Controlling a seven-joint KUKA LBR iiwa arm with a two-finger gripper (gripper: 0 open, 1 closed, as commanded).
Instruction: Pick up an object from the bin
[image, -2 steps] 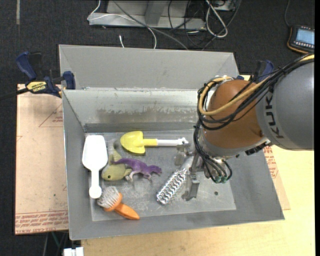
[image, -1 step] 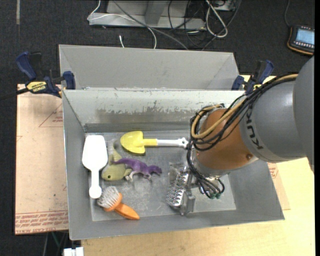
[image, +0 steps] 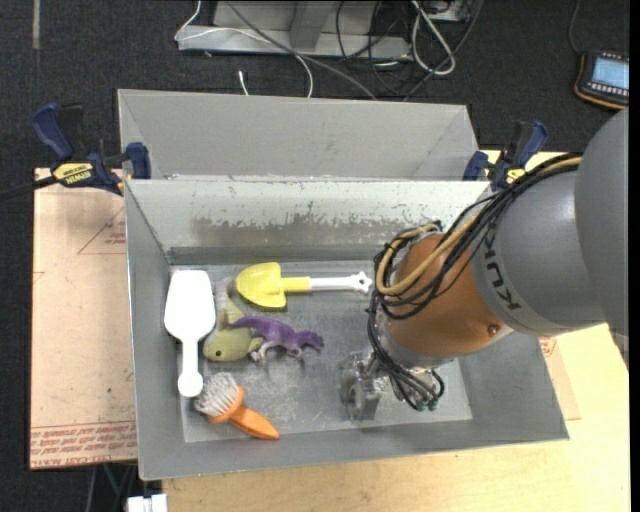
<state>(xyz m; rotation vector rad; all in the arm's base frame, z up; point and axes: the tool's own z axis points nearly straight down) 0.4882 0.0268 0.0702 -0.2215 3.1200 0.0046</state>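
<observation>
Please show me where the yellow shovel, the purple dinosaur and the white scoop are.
yellow shovel (image: 260, 286): camera view, on its yellow blade.
purple dinosaur (image: 283, 335): camera view, on its body.
white scoop (image: 189, 305): camera view, on its wide bowl.

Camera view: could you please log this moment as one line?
gripper low over bare bin floor | nothing seen held | nearest: purple dinosaur | pick not done

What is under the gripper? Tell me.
Around the gripper only bare bin floor shows; the spot directly beneath it is covered. The purple toy dinosaur lies apart, toward the view's left.
</observation>
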